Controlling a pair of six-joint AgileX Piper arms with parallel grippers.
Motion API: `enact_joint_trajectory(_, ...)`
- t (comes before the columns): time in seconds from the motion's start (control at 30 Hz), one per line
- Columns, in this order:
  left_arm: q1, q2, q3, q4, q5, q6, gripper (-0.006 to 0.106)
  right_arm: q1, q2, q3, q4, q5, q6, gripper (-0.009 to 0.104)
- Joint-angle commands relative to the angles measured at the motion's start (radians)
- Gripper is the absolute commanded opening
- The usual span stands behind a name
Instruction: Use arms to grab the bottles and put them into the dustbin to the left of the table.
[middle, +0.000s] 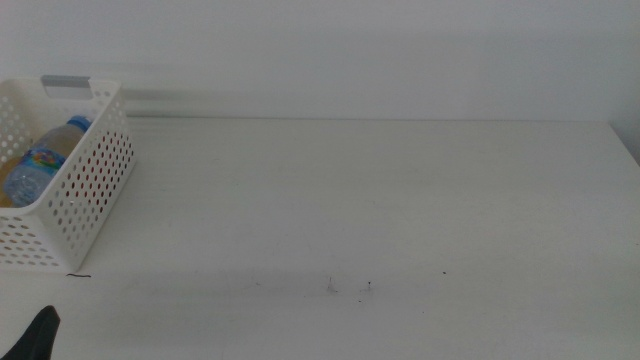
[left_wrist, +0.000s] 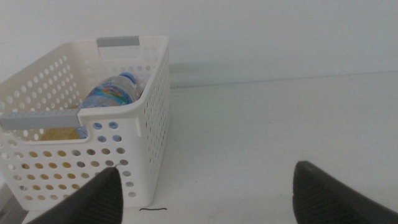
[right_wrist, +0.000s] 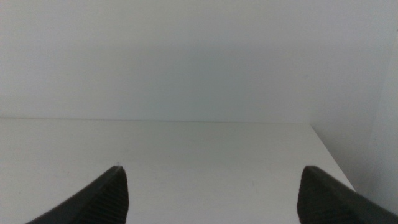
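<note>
Step in hand: judged complete or nearly so; no bottle stands on the table (middle: 380, 200), and at least two lie in the dustbin (middle: 75, 185).
Next move: likely none; at most a check that nothing remains outside the views.
Left gripper (left_wrist: 205, 193): released, jaws wide, empty, low at the near left beside the dustbin.
Right gripper (right_wrist: 208, 196): released, empty, over bare table at the right.
Dustbin: white, perforated, grey-stripped rim, far left.
Water bottle (left_wrist: 112, 93): clear, blue cap, lying tilted inside.
Yellow item (left_wrist: 59, 134): beneath it, partly hidden.
Red can: not visible.
</note>
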Motion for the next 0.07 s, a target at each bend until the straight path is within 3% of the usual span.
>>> enact_joint_trajectory(0.0,0.002,-0.004,-0.001,0.001,-0.017,-0.001,0.093,-0.007,-0.005,0.004,-0.002,-0.014,0.001,0.093)
enact_joint_trajectory(0.03,0.002,-0.004,-0.001,0.001,-0.017,-0.001,0.093,-0.007,-0.005,0.004,-0.002,-0.014,0.001,0.093)
